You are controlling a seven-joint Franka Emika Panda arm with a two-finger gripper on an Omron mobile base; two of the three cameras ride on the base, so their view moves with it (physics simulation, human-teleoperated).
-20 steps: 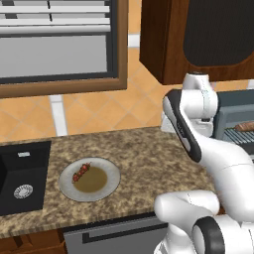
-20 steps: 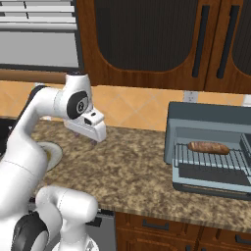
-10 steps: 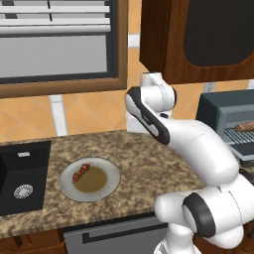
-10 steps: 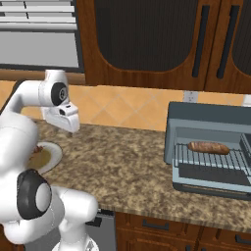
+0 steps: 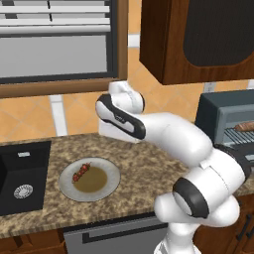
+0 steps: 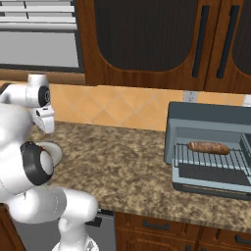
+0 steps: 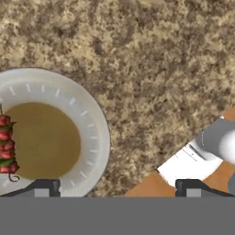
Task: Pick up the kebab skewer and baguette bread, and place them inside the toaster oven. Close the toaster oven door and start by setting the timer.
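Skewer: we see the kebab skewer (image 5: 81,172) on the plate (image 5: 110,183), lower left, not yet picked.
Pincer: our gripper (image 7: 117,189) above the plate, jaws wide, empty.
Bread: the baguette bread (image 6: 208,147) lies inside the toaster oven (image 6: 206,117), right.
Left: door, timer.

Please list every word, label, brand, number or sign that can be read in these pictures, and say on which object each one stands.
None: no readable text shows in any view.
The boxy blue-grey toaster oven shows no brand or dial numbers.
The round grey plate bears pale rim ticks, not writing.
The dark wooden wall cabinets are plain.
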